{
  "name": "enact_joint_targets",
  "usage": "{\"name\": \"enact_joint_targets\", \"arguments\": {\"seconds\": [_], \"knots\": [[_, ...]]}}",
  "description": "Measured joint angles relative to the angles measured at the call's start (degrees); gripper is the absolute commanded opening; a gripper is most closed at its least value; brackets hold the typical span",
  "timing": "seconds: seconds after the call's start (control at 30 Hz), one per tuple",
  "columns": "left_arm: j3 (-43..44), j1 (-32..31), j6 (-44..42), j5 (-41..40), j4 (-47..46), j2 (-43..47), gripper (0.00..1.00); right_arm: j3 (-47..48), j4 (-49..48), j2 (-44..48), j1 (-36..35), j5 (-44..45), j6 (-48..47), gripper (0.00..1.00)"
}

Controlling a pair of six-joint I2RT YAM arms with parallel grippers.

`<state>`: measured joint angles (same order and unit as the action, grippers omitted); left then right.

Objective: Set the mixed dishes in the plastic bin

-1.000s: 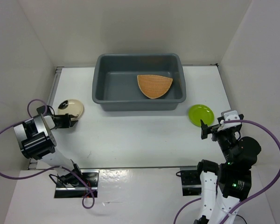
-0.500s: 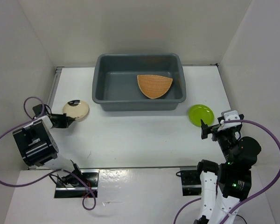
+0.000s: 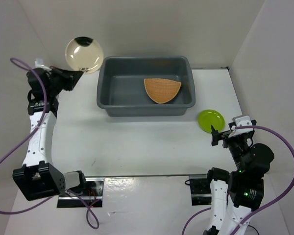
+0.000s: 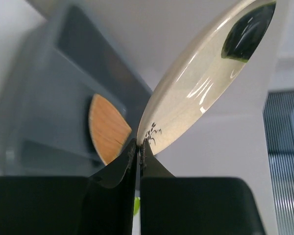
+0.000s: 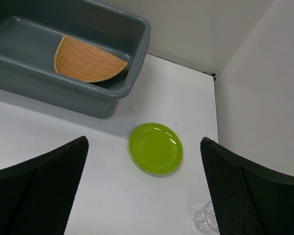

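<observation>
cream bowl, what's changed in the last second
The left gripper, shut on the cream bowl, lifted it off the table and up to the far-left corner of the plastic bin. The woven plate inside, the green plate and the right gripper stayed put.

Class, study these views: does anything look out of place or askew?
Yes: the cream bowl is tipped on edge in the air, pinched at its rim by the left claw, near the bin but apparently not over it. Nothing else stands out.
</observation>
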<state>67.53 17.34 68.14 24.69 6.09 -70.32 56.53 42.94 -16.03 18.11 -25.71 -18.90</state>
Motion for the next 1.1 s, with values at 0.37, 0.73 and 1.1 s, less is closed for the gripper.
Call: {"name": "enact_joint_targets", "arguments": {"seconds": [0.37,0.73,1.1], "knots": [[31.0,-25.1,-4.2,-0.9,8.0,-31.3,0.00,0.0,0.0,0.0,0.5,0.0,0.0,0.99],[47.3,-35.5,-8.0,-0.4,18.8,-52.0,0.00,0.0,0.0,0.0,0.5,0.0,0.0,0.99],[78.9,-36.5,-9.5,0.2,32.0,-78.7,0.00,0.0,-0.1,0.5,0.5,0.0,0.0,0.99]]}}
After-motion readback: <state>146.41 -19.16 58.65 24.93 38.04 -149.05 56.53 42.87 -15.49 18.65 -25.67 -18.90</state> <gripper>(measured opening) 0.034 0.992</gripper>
